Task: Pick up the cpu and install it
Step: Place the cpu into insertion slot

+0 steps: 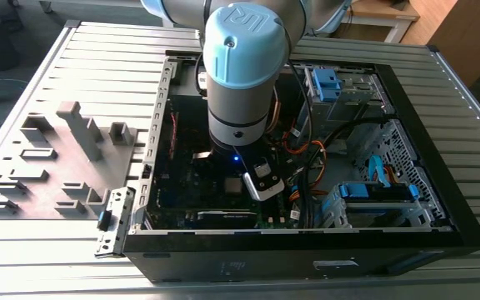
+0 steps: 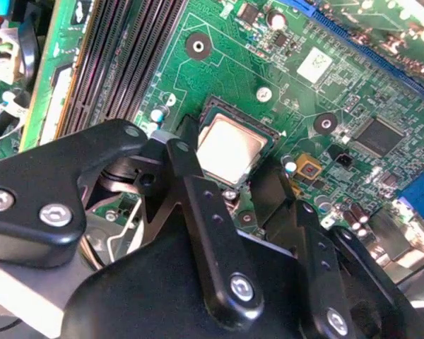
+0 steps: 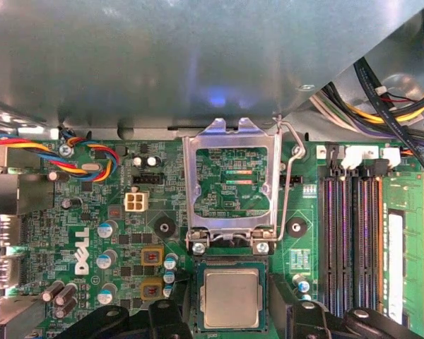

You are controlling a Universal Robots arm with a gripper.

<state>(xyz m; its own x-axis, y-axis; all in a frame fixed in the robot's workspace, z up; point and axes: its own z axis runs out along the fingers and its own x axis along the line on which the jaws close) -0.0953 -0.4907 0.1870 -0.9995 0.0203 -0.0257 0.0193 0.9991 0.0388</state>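
**The cpu point(image 3: 231, 298) lies flat in its socket, midway between the open fingers point(image 3: 291, 314)**

The cpu is square, so it has no long axis to speak of. It lies flat with its silver top up. Its edges sit square with the dark socket frame point(image 3: 196, 300) around it and run parallel to the memory slots point(image 3: 346, 233) nearby. I can make out no corner mark, so I cannot tell which way it points. To my eye it is seated inside the frame rather than perched over it.

One finger stands on each side of the socket. They are spread wider than the chip, and in the first wrist view a gap shows on either side. They have hold of nothing that I can see. With the chip centred between them, I judge that the relation that counts is up and down, not sideways.

The metal load plate point(image 3: 230, 129), hinged at one edge of the socket, is swung up and open rather than clamped over the chip. I would therefore call the install only part done.

Around all this is the green motherboard point(image 3: 305, 261). It sits inside the black computer case point(image 1: 307, 269), which lies open on the slatted desk point(image 1: 98, 50). The arm point(image 1: 240, 81) reaches down into the case from above.
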